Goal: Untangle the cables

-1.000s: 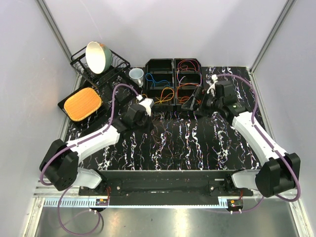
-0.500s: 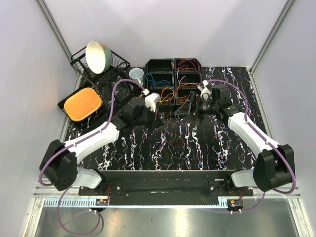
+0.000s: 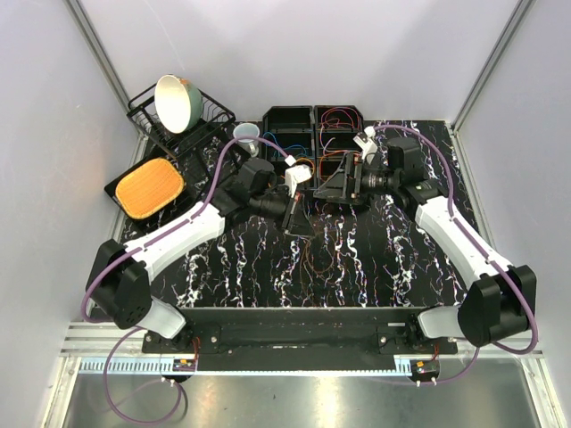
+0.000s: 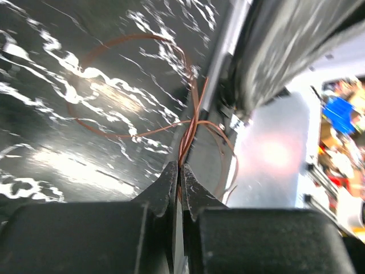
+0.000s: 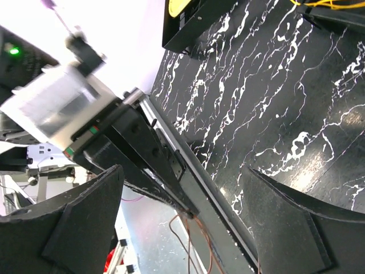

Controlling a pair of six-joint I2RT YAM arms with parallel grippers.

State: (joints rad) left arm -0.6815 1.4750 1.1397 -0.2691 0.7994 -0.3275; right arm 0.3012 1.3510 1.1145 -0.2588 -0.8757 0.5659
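Top external view, with the black bins at the back of the table as the mark. Just in front of the bins, toward their left half: the left claw, tilted down toward the table. Pressed together on thin orange-brown cables (plainest in the left wrist view, with the strands running up out of the pinch between the fingertips). Beyond the pinch, one wide loop of those strands lying on the marbled table.

Also in front of the bins, before their right half: the right claw, lying about level and aimed left toward the other one. Spread wide, gripping nothing (in the right wrist view, only table and the left claw showing between its two fingers, with a few orange-brown strands hanging from that left claw).

More cables inside the bins: blue in a left compartment, orange in the one nearer the arms, red in the right column. Faint thin strands of the held cables on the table farther in front of the bins, below the left claw.

Left of the bins: a white cup, then a wire rack with a bowl propped in it.
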